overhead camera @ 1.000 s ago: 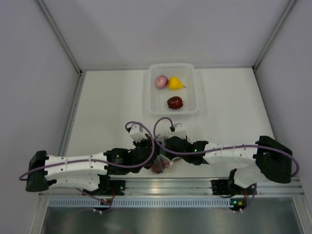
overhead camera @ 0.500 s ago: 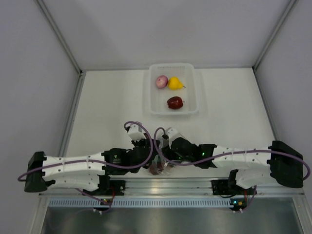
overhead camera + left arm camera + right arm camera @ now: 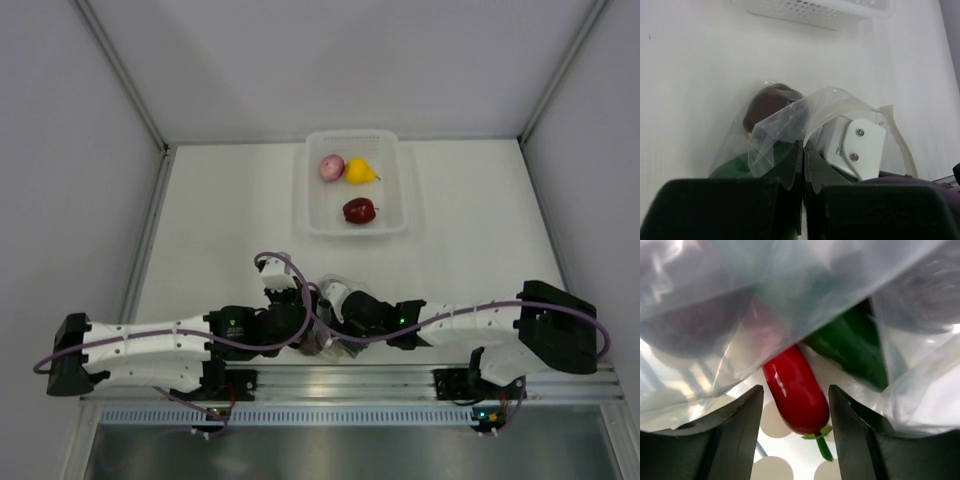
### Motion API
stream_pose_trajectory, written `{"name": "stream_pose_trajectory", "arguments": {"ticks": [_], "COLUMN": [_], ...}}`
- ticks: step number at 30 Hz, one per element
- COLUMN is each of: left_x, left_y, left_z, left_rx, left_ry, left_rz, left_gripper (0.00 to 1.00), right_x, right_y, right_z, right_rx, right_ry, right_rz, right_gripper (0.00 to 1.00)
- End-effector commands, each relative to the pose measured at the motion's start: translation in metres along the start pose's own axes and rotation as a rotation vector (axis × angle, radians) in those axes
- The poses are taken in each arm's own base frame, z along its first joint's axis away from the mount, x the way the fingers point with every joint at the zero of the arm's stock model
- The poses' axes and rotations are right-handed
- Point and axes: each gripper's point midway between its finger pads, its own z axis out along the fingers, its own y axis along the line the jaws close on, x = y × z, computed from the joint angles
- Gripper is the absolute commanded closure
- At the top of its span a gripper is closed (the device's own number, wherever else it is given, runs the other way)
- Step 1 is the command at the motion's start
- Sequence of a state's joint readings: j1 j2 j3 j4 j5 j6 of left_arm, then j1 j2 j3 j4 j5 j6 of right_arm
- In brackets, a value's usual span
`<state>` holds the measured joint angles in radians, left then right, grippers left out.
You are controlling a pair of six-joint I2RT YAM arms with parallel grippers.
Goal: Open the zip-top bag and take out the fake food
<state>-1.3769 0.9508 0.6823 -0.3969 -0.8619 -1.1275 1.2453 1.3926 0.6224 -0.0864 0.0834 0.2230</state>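
Red chili (image 3: 792, 390) lies mid-frame between my open, empty right gripper (image 3: 795, 407); left gripper (image 3: 803, 161) pinches the zip-top bag (image 3: 775, 127); closing could trap its plastic.

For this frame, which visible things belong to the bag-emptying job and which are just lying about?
Job: zip-top bag, pinched by the left gripper; red chili and green cucumber inside it, before the open right gripper; yellow pear, onion, apple.
Lying about: white mesh basket holding those three; table.
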Motion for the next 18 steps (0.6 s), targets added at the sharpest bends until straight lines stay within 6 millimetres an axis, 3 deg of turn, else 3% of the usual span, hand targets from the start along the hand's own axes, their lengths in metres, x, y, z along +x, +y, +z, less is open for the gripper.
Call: {"name": "stream_pose_trajectory", "arguments": {"ticks": [1, 4, 8, 14, 18], "left_x": [-0.012, -0.009, -0.008, -0.007, -0.007], "left_y": [-0.014, -0.011, -0.010, -0.008, -0.007], "left_z": [-0.002, -0.001, -0.001, -0.001, -0.001], "left_rx": [0.046, 0.041, 0.040, 0.040, 0.040], "left_ry": [-0.038, -0.035, -0.029, -0.028, -0.029], "left_rz": [-0.050, -0.044, -0.035, -0.035, -0.037], "left_gripper": [1.00, 1.00, 1.00, 1.00, 1.00], "right_x": [0.000, 0.010, 0.009, -0.028, -0.046], "right_y": [0.020, 0.018, 0.017, 0.028, 0.028], "right_z": [0.010, 0.019, 0.023, 0.005, -0.007], "right_rx": [-0.043, -0.018, 0.006, -0.034, -0.034], "right_ry": [0.008, 0.053, 0.044, -0.114, -0.190], "right_rz": [-0.119, -0.132, -0.122, -0.101, -0.092], "right_gripper": [0.44, 0.44, 0.58, 0.65, 0.75]}}
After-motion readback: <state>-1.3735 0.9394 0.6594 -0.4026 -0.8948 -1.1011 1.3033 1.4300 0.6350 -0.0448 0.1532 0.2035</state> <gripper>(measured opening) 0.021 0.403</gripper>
